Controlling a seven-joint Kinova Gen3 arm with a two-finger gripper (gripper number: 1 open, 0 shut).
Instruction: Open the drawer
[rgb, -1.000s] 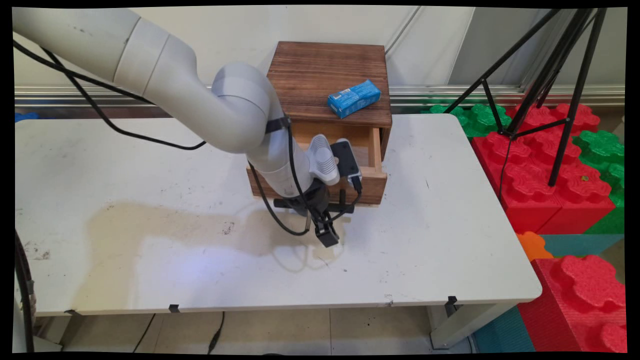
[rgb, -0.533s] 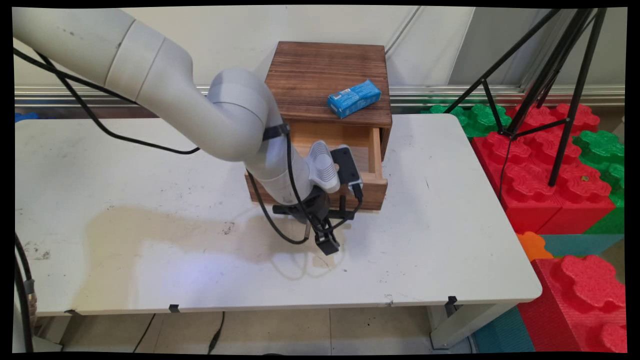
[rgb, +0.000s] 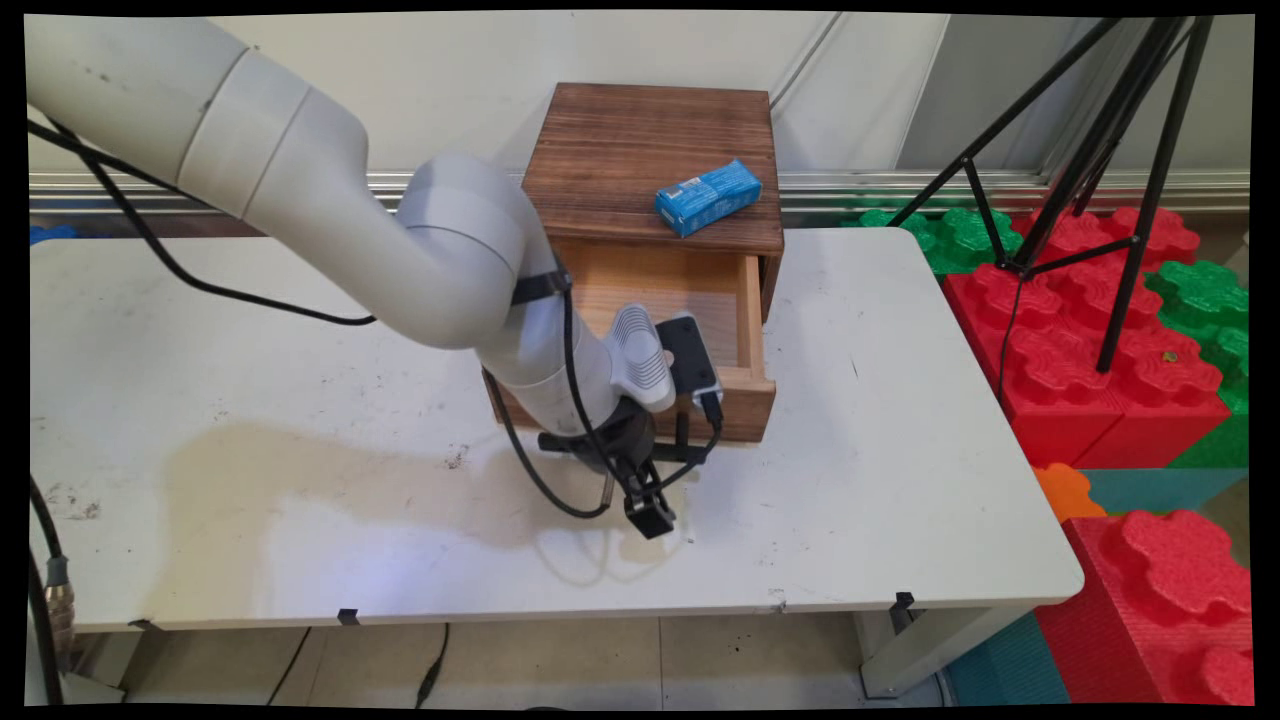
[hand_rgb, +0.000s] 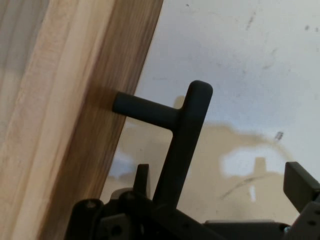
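1. Drawer (rgb: 745, 395) of the wooden box (rgb: 655, 150) is standing pulled out at frame centre on the counter (rgb: 880, 500)
2. Its black handle (hand_rgb: 182, 127), looking rigid, is offering the natural hold
3. Gripper (rgb: 650, 515) is spreading around that handle

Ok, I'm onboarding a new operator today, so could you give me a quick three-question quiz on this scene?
1. True or false: the drawer of the wooden box is shut.
2. How many blue packets lie on top of the box? A none; B one; C two.
3. Fill in: the drawer's black handle stands between the open ____ of the gripper.

Key: 1 false, it is pulled out; 2 B; 3 fingers.
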